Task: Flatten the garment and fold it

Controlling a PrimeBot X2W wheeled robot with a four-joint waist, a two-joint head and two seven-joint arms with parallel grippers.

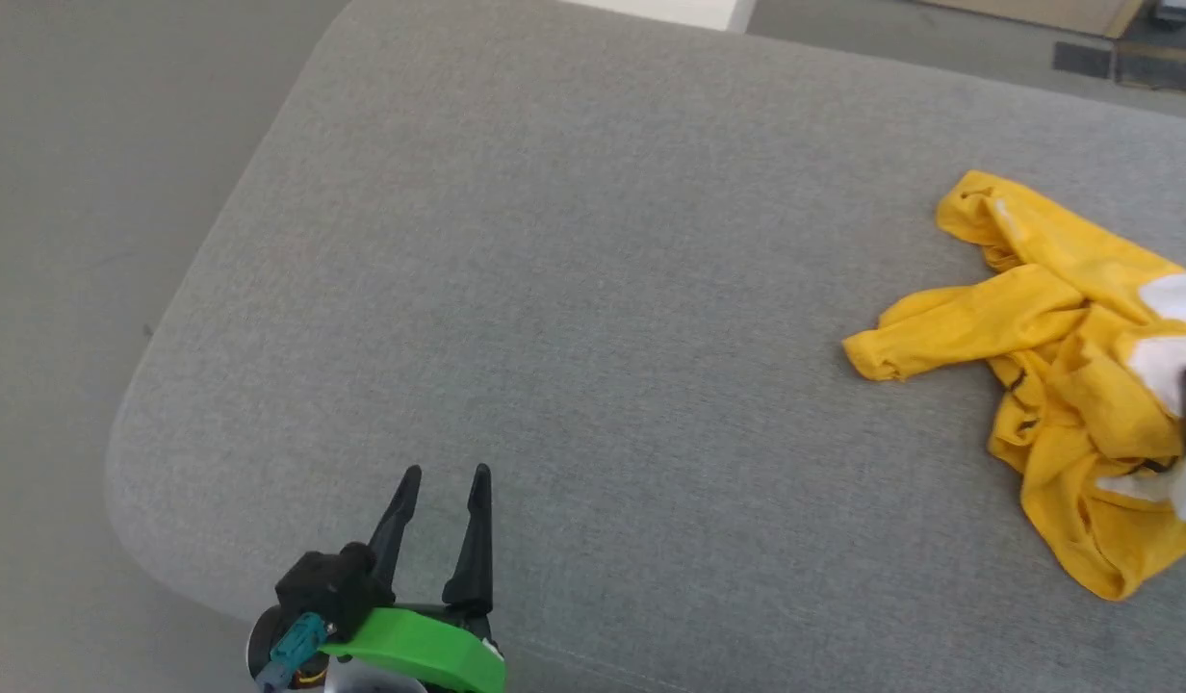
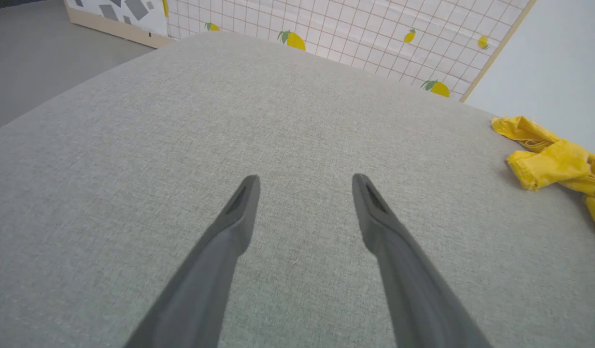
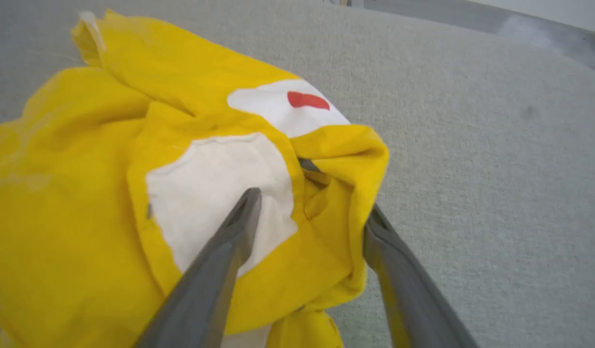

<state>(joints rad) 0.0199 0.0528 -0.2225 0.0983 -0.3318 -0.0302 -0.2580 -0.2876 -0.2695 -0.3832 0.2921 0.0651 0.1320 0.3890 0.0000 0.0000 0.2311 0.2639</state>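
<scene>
**Desk:** Where is the shirt?

**Me:** The broad grey padded surface [image 1: 593, 289] stretches before me. The yellow garment [image 1: 1065, 318] lies crumpled at its right side, white print patches up, one sleeve [image 1: 925, 337] flung toward the centre.

**Desk:** And your tools?

**Me:** My left gripper [image 1: 447, 474] hovers over bare padding well apart from the shirt, jaws wide. My right gripper [image 3: 312, 205] stands spread, straddling a bunched fold.

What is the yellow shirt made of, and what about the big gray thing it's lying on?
The yellow shirt looks like soft, thin matte cloth, maybe cotton knit: it crumples into loose folds. The gray surface looks like padded woven fabric: fine speckled weave, rounded corner, no shine.
</scene>
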